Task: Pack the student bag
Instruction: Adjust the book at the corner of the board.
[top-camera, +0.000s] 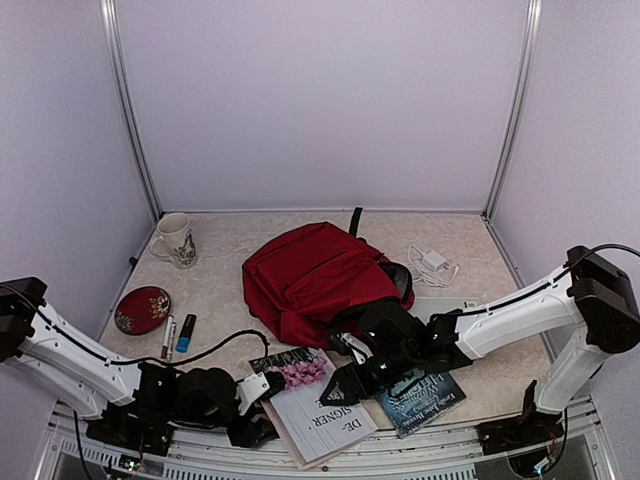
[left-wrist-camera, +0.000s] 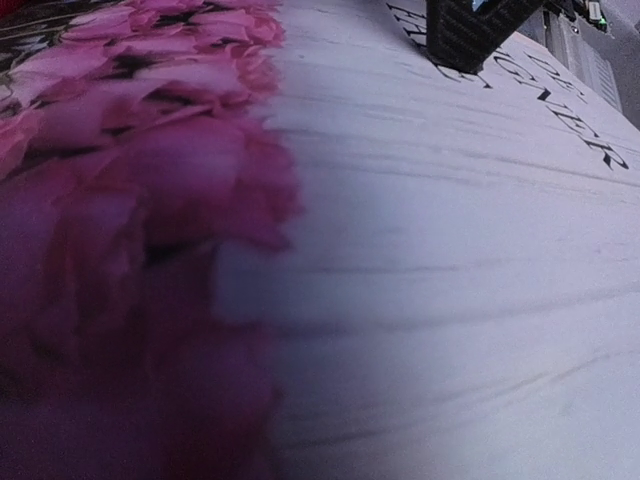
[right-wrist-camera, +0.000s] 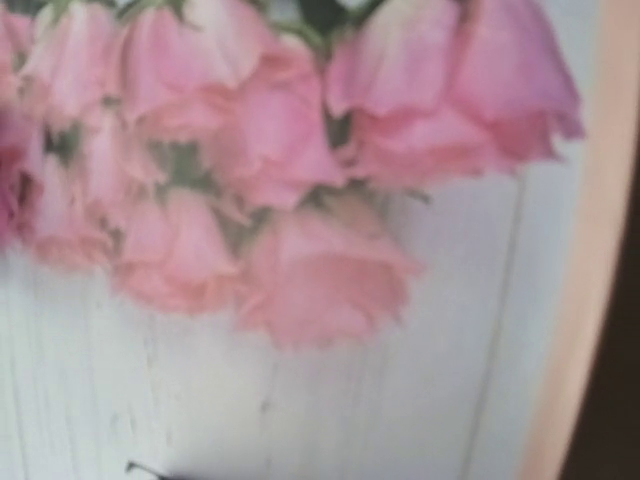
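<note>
1. Left gripper (top-camera: 262, 388) sits low at the near table (top-camera: 225, 290) edge, against the left edge of the white book (top-camera: 322, 418). Left wrist view: the book's cover fills the frame, with one dark finger (left-wrist-camera: 468, 28) on the lettering at the top. Can't tell if the jaws are clamped on the book or just open around it.
2. Right gripper (top-camera: 342, 382) is at the right edge of the same book. Right wrist view shows only the blurry pink roses on the cover, no fingers. Grip can't be told.
3. The white book, with roses and "DE-SIGNER" lettering, lies between the two grippers.
4. Dark blue book (top-camera: 420, 398) lies just right of the white book, partly under the right arm.
5. Marker (top-camera: 169, 337) and blue tube (top-camera: 186, 332) lie side by side at left, with the red round dish (top-camera: 142, 309) just beyond them.
6. The student bag (top-camera: 310, 275) lies flat mid-table, beyond the books, its near edge behind the right wrist.
7. Mug (top-camera: 177, 240) stands far left; white charger (top-camera: 433, 262) with cable lies far right of the bag.
</note>
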